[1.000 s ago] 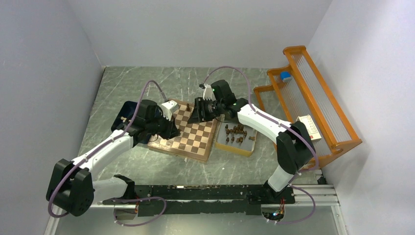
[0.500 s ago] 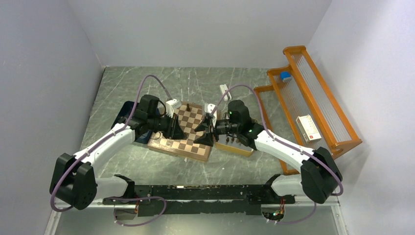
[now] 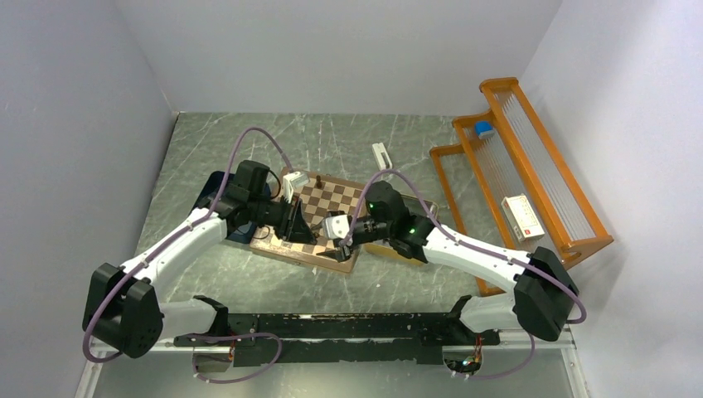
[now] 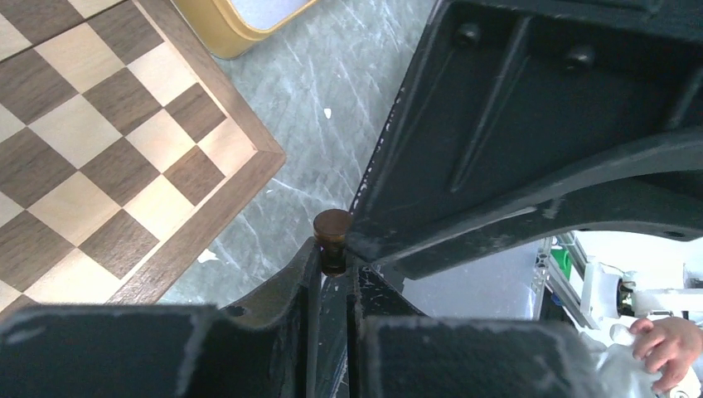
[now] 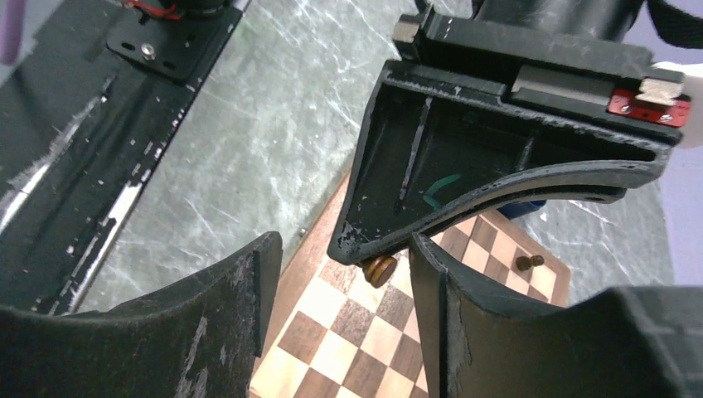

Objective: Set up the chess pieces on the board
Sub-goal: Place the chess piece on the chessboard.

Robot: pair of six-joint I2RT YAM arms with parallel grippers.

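1. The left gripper [image 4: 333, 269] reaches in from the left of the board [image 3: 336, 199]. Its fingers are pressed together on a chess piece [image 4: 332, 230] and pinch the lower part. The round top stands clear of the fingertips. The piece hangs well above the near part of the board and rests on no square.

2. Another chess piece [image 3: 317, 179] stands upright near the far edge of the board, well apart from the grippers.

3. The right gripper [image 5: 344, 261] reaches in from the right of the board. Its fingers are spread, one on each side of the held piece. The left wrist view shows one finger right beside the piece; whether it touches cannot be told.

4. Judged step: a handover of the piece between the two grippers. The direction cannot be read from this moment. The notes below assume the right gripper is the one taking it.
   - Hold the left gripper steady while the right fingers close.
   - Centre the right fingers on the exposed top. Little of the piece is free, so an off-centre close is likely to lever it out.
   - Loosen the left pinch only once the right grip is firm.
   - Draw the grippers straight apart. A sideways pull may tilt or drop the piece.

5. A yellow-rimmed tray [image 4: 217, 37] lies just right of the board. The right arm hides most of it in the top view.
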